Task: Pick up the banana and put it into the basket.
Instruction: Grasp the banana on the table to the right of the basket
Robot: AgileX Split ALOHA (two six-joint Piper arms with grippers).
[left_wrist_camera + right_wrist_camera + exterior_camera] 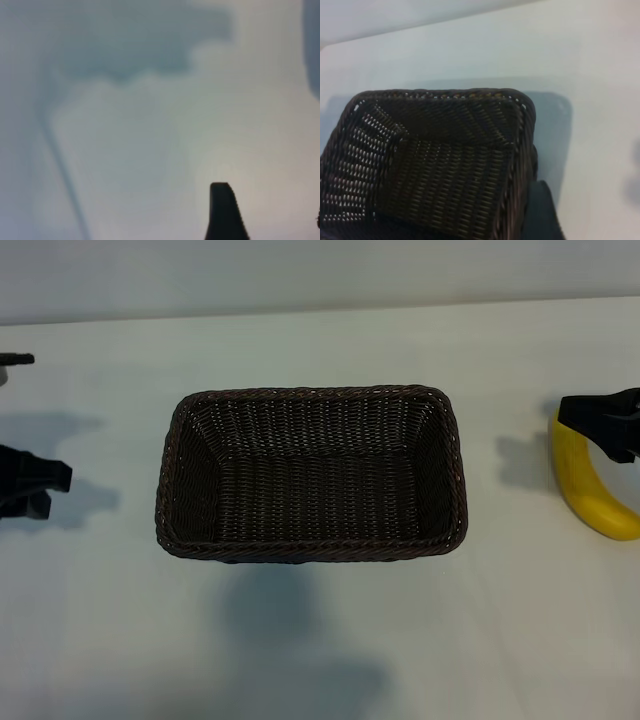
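The dark-brown woven basket (pixel 310 393) stands in the middle of the white table and holds nothing. At the table's right edge lies the yellow banana (pixel 590 490). My right gripper (pixel 605 425) hangs over the banana's far end and hides that tip; its jaws are open. In the right wrist view the basket (pixel 445 95) fills the lower part behind one dark finger (pixel 540 212), and no banana shows there. My left gripper (pixel 30 485) sits at the table's left edge, open, with one finger (pixel 225 215) over bare table.
White table surface (pixel 320 640) runs all round the basket, with a wide strip in front of it. A small dark part of the rig (pixel 15 360) shows at the far left edge.
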